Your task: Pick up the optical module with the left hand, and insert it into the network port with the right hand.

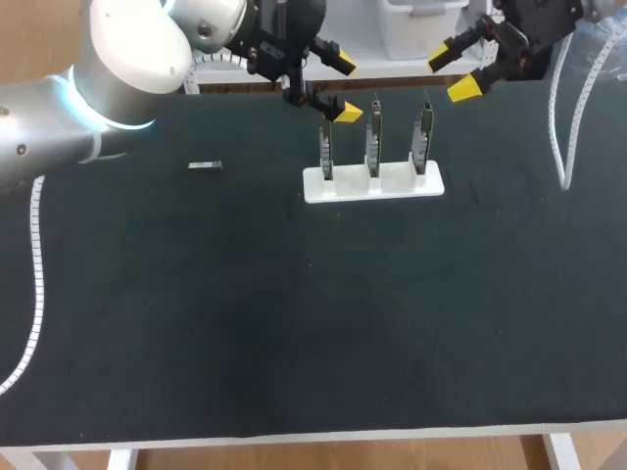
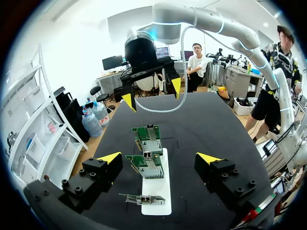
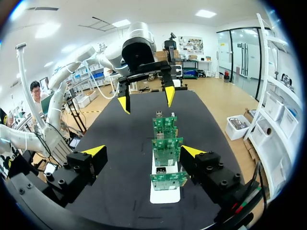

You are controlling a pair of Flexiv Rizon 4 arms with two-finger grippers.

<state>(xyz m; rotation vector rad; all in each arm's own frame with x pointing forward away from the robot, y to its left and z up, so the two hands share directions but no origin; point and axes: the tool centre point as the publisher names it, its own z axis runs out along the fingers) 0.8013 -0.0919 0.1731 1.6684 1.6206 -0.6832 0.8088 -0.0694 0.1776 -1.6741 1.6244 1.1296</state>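
Your left gripper (image 1: 345, 88), spread and empty, hovers near the white rack (image 1: 392, 186). From it the optical module (image 1: 206, 165) lies well off to your left, long axis side-to-side.

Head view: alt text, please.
Three upright cards in a white stand at the back of the table, an open gripper at each end: left gripper by the left card, right gripper beyond the right. The module lies alone left of the stand.
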